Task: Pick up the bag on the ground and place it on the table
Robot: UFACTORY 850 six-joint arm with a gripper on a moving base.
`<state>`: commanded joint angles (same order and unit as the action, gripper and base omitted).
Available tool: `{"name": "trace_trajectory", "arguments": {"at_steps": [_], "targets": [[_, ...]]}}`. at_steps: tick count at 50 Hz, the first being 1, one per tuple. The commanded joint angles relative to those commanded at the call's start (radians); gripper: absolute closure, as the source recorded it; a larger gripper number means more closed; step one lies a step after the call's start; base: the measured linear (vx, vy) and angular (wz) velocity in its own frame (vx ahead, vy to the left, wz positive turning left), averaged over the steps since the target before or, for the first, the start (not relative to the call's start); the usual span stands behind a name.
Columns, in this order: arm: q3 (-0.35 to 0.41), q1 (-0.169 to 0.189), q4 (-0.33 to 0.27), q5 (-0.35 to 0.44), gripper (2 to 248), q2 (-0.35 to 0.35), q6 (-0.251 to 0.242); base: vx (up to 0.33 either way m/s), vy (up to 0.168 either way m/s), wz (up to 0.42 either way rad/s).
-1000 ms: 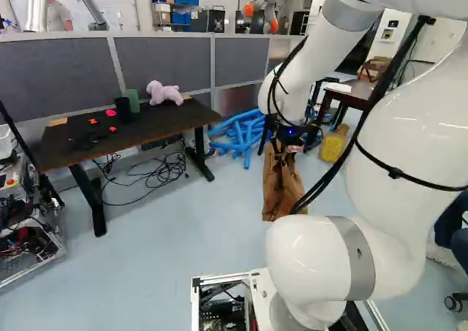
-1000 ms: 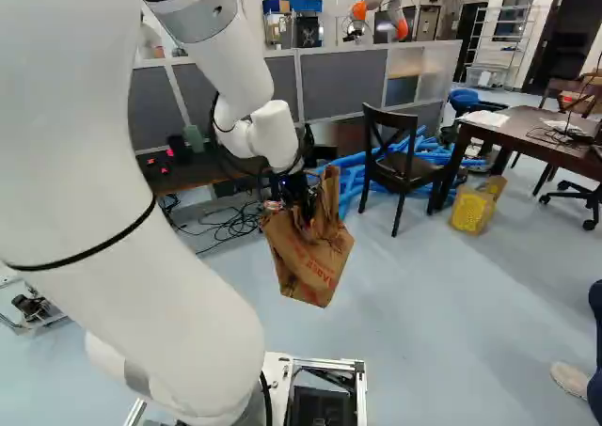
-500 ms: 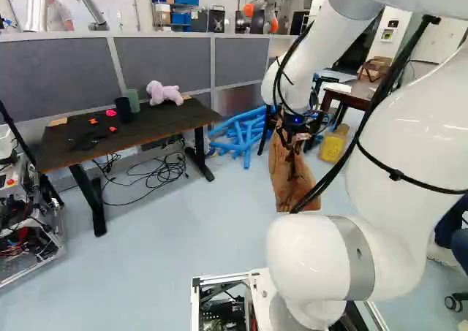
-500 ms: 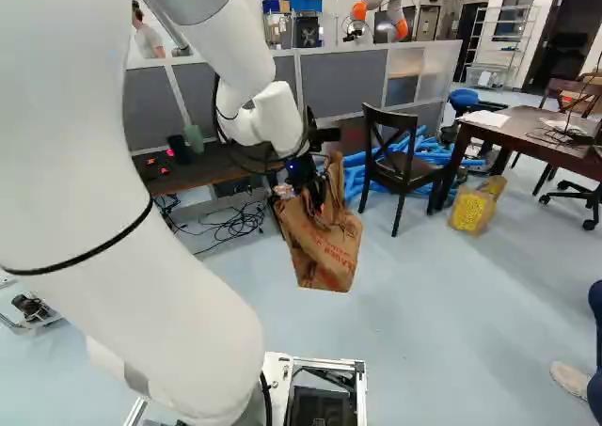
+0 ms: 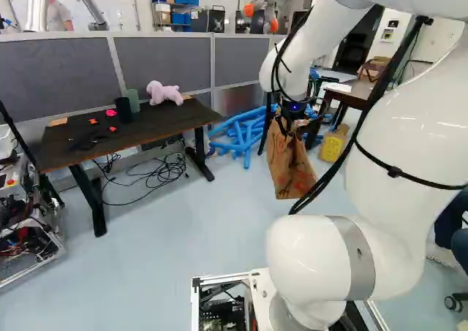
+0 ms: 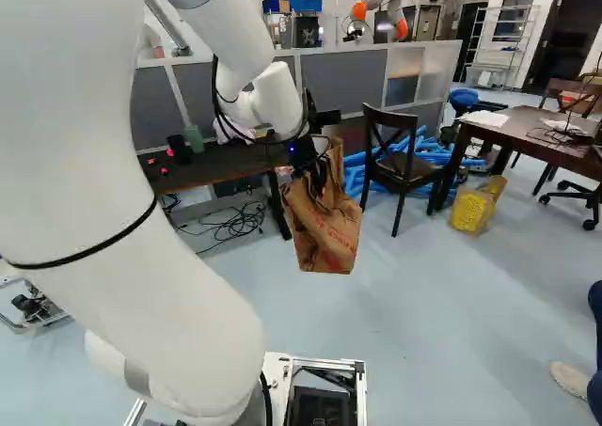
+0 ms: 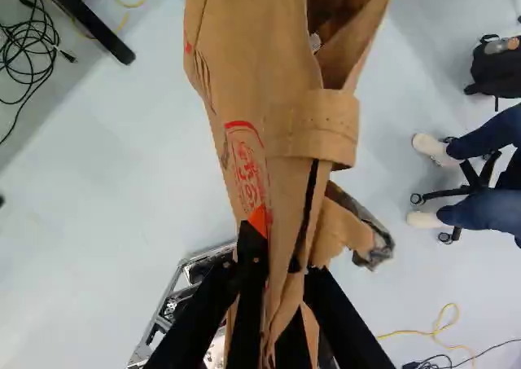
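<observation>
Your gripper (image 6: 312,165) is clamped on the brown paper bag (image 6: 324,224): in the wrist view the gathered paper runs between the two fingers (image 7: 252,251), with a bit of orange pad (image 7: 258,220) showing against it. The bag hangs from your gripper above the floor (image 5: 197,236), its red print visible and its mouth partly open ahead of the fingers.

Everything else you can place from that bag. In the left base view, the black table (image 5: 168,119) stands to its left; on it you have a pink plush toy (image 5: 164,93), a black cup (image 5: 123,110) and a green cup (image 5: 132,101), the two cups side by side. Black cables (image 5: 164,172) lie on the floor by that table, also left of the bag. Behind the bag you see a pile of blue tubes (image 5: 238,135), and farther back the grey partition (image 5: 172,64).

In the right base view, you have a dark wooden chair (image 6: 406,170) just right of and beyond the bag, then a yellow-and-brown package (image 6: 472,212) on the floor, and well right of the bag a brown table (image 6: 527,130) with papers (image 6: 485,118). Beyond the partition, past the bag, stands another robot (image 6: 359,10).
</observation>
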<state>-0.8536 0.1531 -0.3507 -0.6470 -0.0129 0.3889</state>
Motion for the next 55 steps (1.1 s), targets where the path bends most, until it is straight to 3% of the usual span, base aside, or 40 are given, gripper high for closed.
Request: {"name": "trace_trajectory", "arguments": {"at_steps": [31, 55], "targets": [[-0.145, -0.019, 0.154, -0.105, 229, -0.041, 0.000, 0.000, 0.000, 0.000], [-0.265, -0.032, 0.192, -0.175, 229, -0.082, 0.000, 0.000, 0.000, 0.000]]}}
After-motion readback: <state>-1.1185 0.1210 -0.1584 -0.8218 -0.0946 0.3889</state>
